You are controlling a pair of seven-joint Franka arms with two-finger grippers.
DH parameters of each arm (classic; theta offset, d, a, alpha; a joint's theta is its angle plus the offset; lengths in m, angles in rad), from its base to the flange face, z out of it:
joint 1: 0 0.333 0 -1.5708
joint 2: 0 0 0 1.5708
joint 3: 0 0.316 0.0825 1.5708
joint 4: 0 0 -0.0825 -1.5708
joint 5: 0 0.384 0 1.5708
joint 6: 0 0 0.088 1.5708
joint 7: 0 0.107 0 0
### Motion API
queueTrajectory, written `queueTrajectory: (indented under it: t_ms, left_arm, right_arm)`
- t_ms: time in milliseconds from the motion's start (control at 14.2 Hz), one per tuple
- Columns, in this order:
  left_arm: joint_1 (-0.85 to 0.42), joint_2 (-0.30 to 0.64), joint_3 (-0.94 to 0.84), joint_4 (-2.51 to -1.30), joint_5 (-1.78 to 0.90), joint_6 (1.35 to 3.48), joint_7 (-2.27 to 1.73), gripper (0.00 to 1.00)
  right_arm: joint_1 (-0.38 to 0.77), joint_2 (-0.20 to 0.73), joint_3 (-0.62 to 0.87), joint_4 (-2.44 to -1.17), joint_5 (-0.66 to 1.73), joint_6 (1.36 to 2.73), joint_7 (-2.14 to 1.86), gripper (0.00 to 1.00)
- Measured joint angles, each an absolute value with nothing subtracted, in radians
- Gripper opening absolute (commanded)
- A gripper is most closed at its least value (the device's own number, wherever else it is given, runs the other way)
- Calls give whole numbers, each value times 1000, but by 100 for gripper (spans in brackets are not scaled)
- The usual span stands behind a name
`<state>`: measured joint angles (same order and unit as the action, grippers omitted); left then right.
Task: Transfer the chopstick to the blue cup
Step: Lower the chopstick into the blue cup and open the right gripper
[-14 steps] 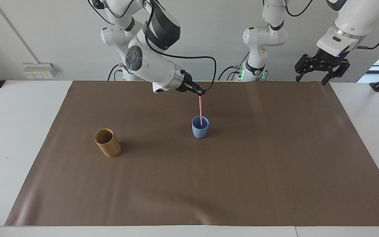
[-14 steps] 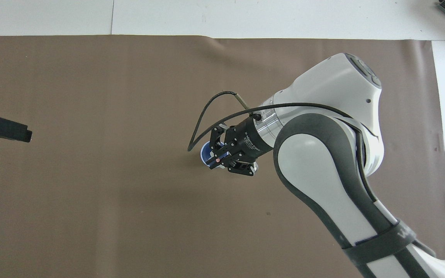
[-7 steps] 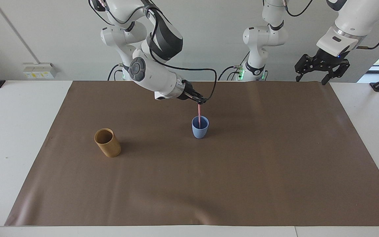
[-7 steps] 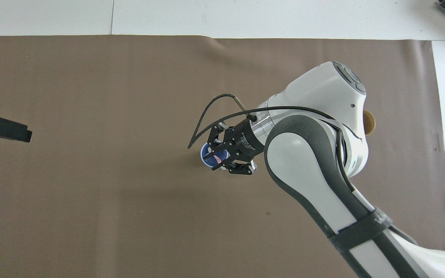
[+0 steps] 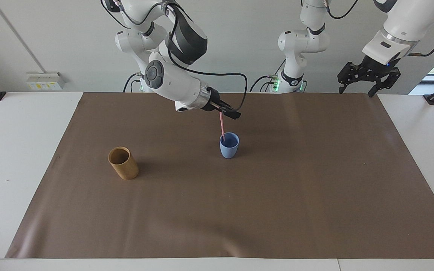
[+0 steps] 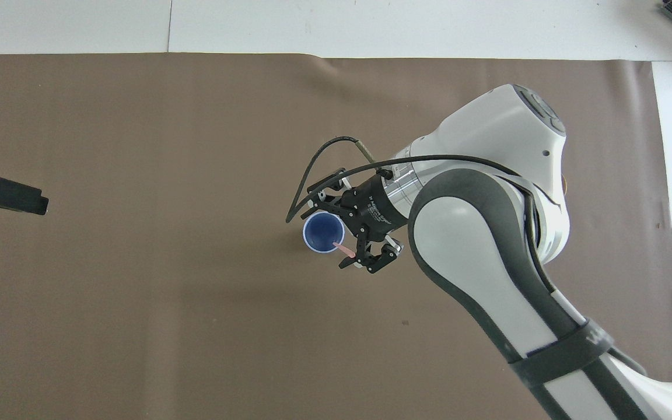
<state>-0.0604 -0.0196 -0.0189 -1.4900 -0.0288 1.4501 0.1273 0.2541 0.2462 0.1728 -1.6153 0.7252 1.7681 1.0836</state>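
I just opened my right fingers wide; the thin pink chopstick now leans free inside the small light-blue cup. My left fingers wait open, holding nothing.

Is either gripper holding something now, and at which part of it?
Nothing is held. The right gripper is open above the blue cup; the chopstick leans inside it. The left gripper waits open.

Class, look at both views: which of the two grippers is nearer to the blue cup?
The right gripper. It hangs open just above the blue cup, beside the chopstick that leans in the cup. The left gripper waits open over the table's edge at the left arm's end.
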Motion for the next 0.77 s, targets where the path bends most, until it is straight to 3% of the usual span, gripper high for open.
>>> queueTrajectory:
  t_ms: [563, 633, 704, 774]
  left_arm:
    - [-60, -20, -19, -1490, -29, 1450, 127, 100]
    - [-60, -20, -19, -1490, -29, 1450, 127, 100]
    - [-60, -20, -19, -1490, -29, 1450, 127, 100]
    - [-60, -20, -19, -1490, -29, 1449, 127, 100]
  right_arm:
    - [279, 245, 174, -1614, 716, 1816, 1062, 100]
    - [291, 247, 175, -1621, 716, 1841, 1041, 82]
    - [306, 250, 175, -1629, 715, 1863, 1024, 36]
    - [317, 253, 175, -1634, 715, 1872, 1008, 10]
